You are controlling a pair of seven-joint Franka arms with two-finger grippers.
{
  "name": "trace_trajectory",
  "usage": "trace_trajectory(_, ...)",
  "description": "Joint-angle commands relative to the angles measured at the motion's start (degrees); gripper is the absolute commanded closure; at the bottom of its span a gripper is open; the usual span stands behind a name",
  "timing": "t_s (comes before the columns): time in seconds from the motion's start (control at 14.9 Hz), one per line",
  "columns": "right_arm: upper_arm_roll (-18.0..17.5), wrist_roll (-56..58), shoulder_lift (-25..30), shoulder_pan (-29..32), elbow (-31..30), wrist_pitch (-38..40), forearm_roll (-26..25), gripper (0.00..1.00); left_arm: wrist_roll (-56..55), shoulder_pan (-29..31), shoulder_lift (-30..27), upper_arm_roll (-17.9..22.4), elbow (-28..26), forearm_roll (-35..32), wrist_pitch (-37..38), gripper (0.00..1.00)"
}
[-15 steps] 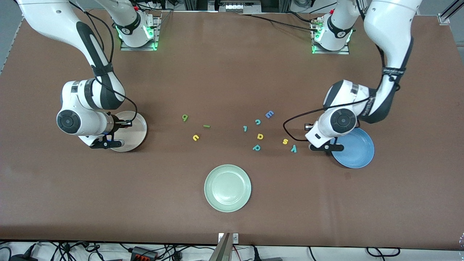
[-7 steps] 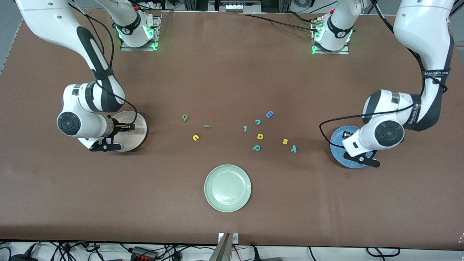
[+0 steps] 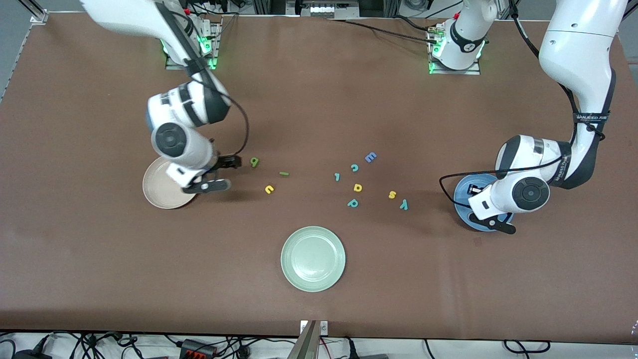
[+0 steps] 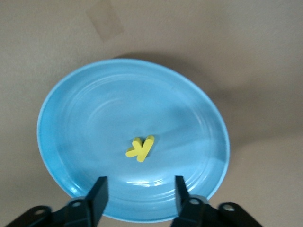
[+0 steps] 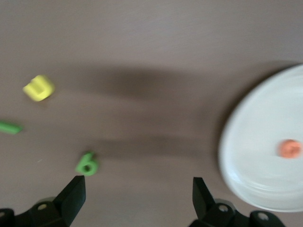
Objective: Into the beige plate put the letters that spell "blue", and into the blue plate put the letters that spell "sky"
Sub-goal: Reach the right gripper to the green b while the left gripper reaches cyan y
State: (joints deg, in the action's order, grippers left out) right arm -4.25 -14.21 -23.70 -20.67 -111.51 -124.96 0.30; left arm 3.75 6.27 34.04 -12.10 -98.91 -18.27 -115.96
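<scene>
My left gripper (image 4: 140, 194) hangs open over the blue plate (image 4: 85, 118), and a yellow k (image 4: 140, 148) lies in the plate ahead of its fingers. In the front view the left gripper (image 3: 479, 207) covers much of the blue plate (image 3: 462, 198). The yellow s (image 3: 392, 195) and teal y (image 3: 404, 204) lie beside that plate, toward the table's middle. My right gripper (image 5: 137, 194) is open and empty over bare table between the beige plate (image 5: 255, 156), which holds the orange e (image 5: 289, 148), and the green b (image 5: 87, 163). The yellow u (image 5: 39, 88) and green l (image 5: 9, 127) lie past the b.
A pale green plate (image 3: 313, 258) stands nearest the front camera, mid-table. Loose letters lie in the middle: a blue E (image 3: 370, 157), a teal c (image 3: 354, 167), a teal p (image 3: 353, 203), a yellow closed-loop letter (image 3: 357, 187) and a small teal piece (image 3: 337, 176).
The right arm swung off the beige plate toward the green b. The left arm moved from beside the s and y to over the blue plate and stayed there.
</scene>
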Motion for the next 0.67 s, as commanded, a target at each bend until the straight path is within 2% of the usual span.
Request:
trace_trajectory(0.0,0.6,6.3,-2.4,-6.3,-1.1,-3.7,-0.4,0.0,0.2,0.2,-1.4,-3.6,0.6,-0.6,0.5,0.0)
trace_trajectory(0.07,0.6,7.5,-3.1,-7.8,-1.1,-4.4,-0.4,0.0,-1.2,0.1,-1.5,-5.3,1.1,0.2,0.5,0.0)
trace_trajectory(0.27,0.6,11.2,-4.2,-10.4,-2.2,-7.1,-0.8,0.0,-10.1,-1.3,-1.1,-6.9,4.6,7.4,0.5,0.0)
trace_trajectory(0.47,0.8,16.3,-4.3,-9.5,-3.1,-10.1,-0.8,0.0,-10.8,-2.7,2.3,-6.8,10.1,7.5,0.6,0.0)
trace_trajectory(0.6,0.9,10.5,-4.3,-8.4,-3.0,-9.4,-0.4,0.0,-11.4,-2.8,2.6,-6.8,10.2,7.5,0.5,0.0)
